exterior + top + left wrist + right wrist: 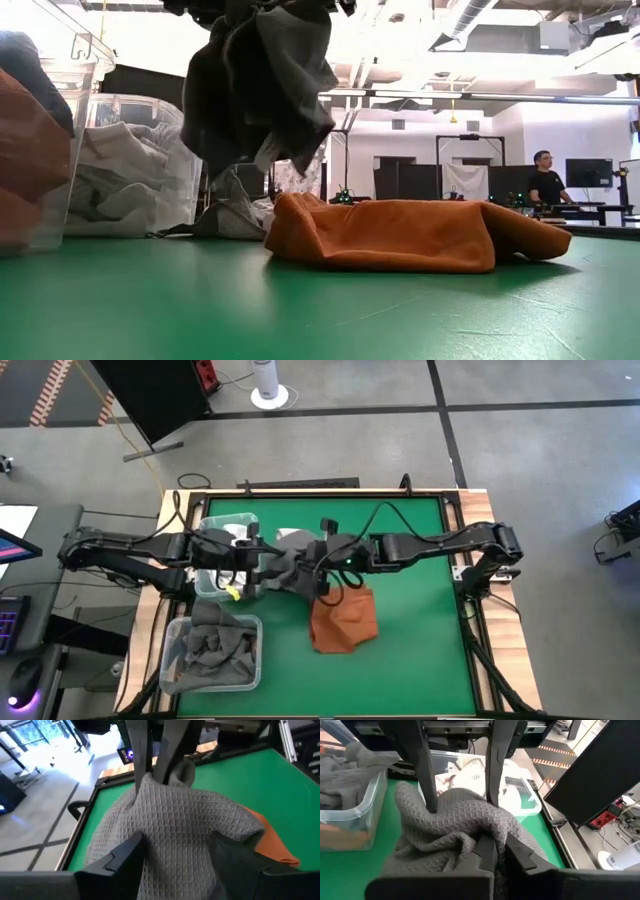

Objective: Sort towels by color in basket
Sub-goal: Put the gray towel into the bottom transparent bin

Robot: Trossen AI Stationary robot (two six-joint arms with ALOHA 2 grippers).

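Note:
A dark grey waffle towel hangs in the air between my two grippers, over the table's left middle; in the low view the dark grey towel dangles above the mat. My right gripper is shut on it. My left gripper is open, one finger on either side of the towel's bulk. A rust-orange towel lies crumpled on the green mat, right of the grey one. White towels fill the far clear bin. Grey and orange towels lie in the near bin. My right gripper pinches a bunched fold of the grey towel between its two fingers, coming from the table's right and slanting slightly down. The towel hangs slack below the fingers, lifted off the mat. My left gripper straddles the towel's upper bulk from the table's left; whether its fingers touch the cloth I cannot tell.
Both bins stand along the table's left edge, close to my left arm. A pale cloth lies on the mat beside the far bin, under the hanging towel. The green mat right of the orange towel is bare. A person stands far off in the room.

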